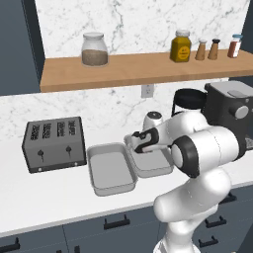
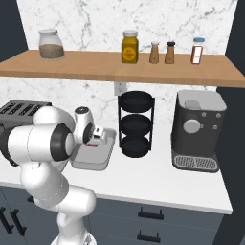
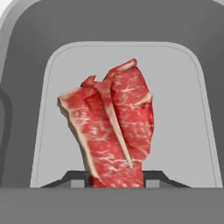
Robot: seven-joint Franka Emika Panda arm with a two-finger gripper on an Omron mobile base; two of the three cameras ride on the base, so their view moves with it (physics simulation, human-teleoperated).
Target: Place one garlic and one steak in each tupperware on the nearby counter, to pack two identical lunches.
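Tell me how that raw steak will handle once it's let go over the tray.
The steak probably won't flop: it is thick and keeps its shape where it hangs between the pincer tips. Its glossy marbled surface suggests it may slip. It should settle flat in the tupperware, unlikely to roll.

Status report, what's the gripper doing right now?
Gripper shut on steak. Steak hanging over right tupperware. Left tupperware empty. Nothing in the way.
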